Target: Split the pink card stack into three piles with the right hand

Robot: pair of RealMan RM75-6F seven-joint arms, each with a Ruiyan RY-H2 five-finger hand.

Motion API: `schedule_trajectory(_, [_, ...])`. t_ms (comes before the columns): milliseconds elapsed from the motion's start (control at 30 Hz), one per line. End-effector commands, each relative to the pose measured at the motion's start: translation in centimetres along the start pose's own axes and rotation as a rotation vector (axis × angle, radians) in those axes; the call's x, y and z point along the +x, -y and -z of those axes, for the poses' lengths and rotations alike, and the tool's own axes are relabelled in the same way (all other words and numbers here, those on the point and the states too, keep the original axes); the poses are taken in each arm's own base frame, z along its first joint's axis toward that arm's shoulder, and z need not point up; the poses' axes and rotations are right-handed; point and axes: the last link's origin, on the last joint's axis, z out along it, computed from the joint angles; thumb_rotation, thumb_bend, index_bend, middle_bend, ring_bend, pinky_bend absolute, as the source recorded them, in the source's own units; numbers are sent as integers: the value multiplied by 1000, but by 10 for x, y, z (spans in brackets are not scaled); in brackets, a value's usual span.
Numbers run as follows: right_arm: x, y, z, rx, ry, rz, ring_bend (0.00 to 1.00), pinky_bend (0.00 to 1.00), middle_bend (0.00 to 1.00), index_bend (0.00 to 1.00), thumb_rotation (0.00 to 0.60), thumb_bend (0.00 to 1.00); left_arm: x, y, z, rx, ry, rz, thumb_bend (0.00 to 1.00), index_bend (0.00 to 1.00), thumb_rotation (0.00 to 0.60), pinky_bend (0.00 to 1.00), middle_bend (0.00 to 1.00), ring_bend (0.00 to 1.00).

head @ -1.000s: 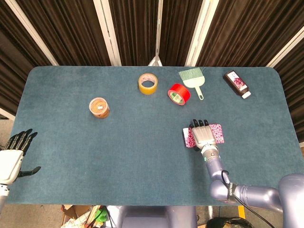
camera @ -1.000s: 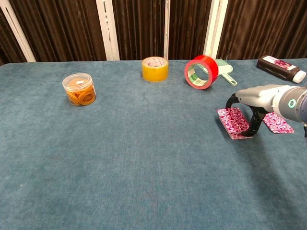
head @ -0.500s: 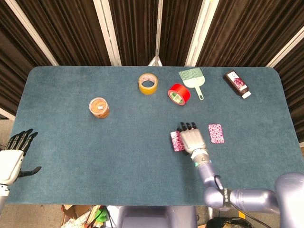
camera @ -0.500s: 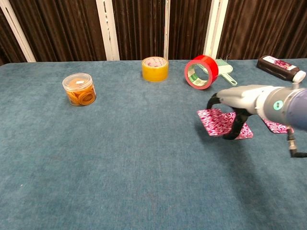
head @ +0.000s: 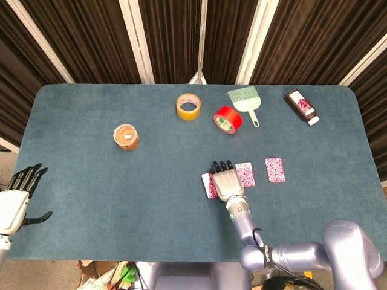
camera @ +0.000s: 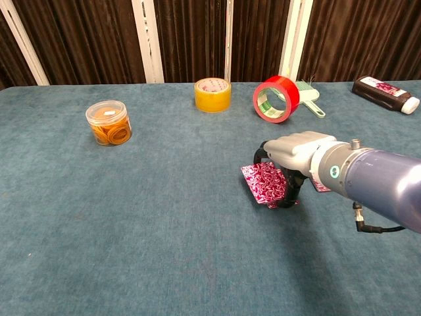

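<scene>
My right hand (head: 225, 181) grips a part of the pink card stack (head: 208, 185) at its left side, low over the table. In the chest view the same hand (camera: 296, 155) holds these patterned cards (camera: 263, 184) tilted, with the fingers curled down over them. Two pink piles lie on the cloth to the right of the hand: a near pile (head: 245, 174) and a far pile (head: 275, 170). The chest view shows only a corner of the near pile (camera: 320, 186) behind the hand. My left hand (head: 18, 196) hangs off the table's left front corner, fingers apart, holding nothing.
Along the back stand a yellow tape roll (head: 188, 106), a red tape roll (head: 228, 119), a green hand brush (head: 246, 99) and a brown bottle (head: 302, 106). A clear jar of rubber bands (head: 126, 136) sits at the left.
My right hand has moved left across the table with pink cards in it, leaving a second pile beside the first one. The left hand has stayed still.
</scene>
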Motion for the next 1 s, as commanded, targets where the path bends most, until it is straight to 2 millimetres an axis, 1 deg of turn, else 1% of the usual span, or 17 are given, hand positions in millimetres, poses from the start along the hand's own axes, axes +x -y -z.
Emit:
schedule_trajectory(33, [2,1,2,2,-6,2,0,0,0,66,600,325,0,0,0,-1,-1,-1,60,0,600,61,0,0])
schedule_trajectory(300, [5,-4,9,-11,-6,25,0,0,0,17,600,324,0,-2,1,-6,-2,-9,60,0,600,61,0,0])
schedule_trajectory(400, [6,-7,12,-18,-10,30,0,0,0,15,600,324,-1,-2,1,-4,-2,-11,60,0,600,61,0,0])
schedule_trajectory(500, [10,-14,17,-26,-27,36,0,0,0,6,600,324,0,-1,1,-1,-6,-13,60,0,600,60,0,0])
schedule_trajectory(533, [14,-19,20,-33,-42,40,0,0,0,3,600,324,0,0,1,1,-8,-12,60,0,600,61,0,0])
schedule_trajectory(667, [26,-47,37,-52,-102,52,0,0,0,0,600,324,1,1,1,4,-15,-11,60,0,600,60,0,0])
schedule_trajectory(800, [36,-91,68,-94,-176,22,0,0,0,0,600,324,2,1,1,2,-23,-17,60,0,600,61,0,0])
schedule_trajectory(833, [36,-110,82,-138,-193,-29,0,0,0,0,600,324,2,1,1,2,-27,-24,60,0,600,61,0,0])
schedule_trajectory(867, [34,-123,98,-140,-207,-69,0,0,0,0,600,324,1,2,2,5,-29,-30,60,0,600,61,0,0])
schedule_trajectory(1000, [19,-167,147,-147,-259,-153,0,0,0,0,600,324,-1,2,3,13,-37,-57,60,0,600,60,0,0])
